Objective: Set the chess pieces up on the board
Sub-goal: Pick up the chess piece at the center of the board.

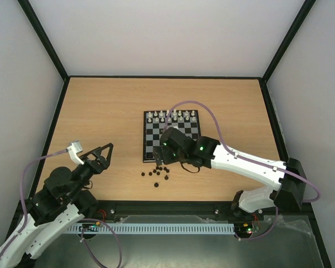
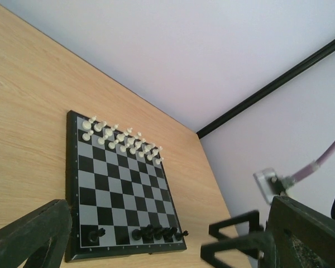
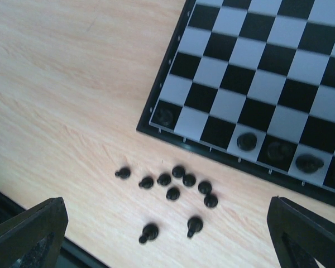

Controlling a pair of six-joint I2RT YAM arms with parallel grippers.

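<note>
Near the middle of the light wooden table (image 1: 100, 123): a small square chessboard with black and silvery-grey squares and a thin black border (image 1: 171, 135), lying flat. On its two far rows, tiny white chess pieces (image 1: 172, 116), upright in tidy lines. On its near row, a few tiny black chess pieces (image 2: 156, 232): one alone on a corner square, the others bunched side by side toward the opposite corner. Just off the board's near edge, on bare table, about ten loose black pieces (image 3: 173, 194) in a scattered cluster, a couple tipped on their sides, none touching the board. Over that near edge and cluster, the right jaws: spread wide and gripping nothing, one dark finger (image 3: 28, 234) at each lower corner of the right wrist view. Below and between those fingers, the loose cluster; just above it, the board's near corner with its lone piece. Far over on the left side of the table, the left jaws: likewise wide open and empty, aimed across toward the board, well apart from it and from every piece. In the left wrist view, the whole board framed between the two dark fingers (image 2: 28, 240), at a distance.
</note>
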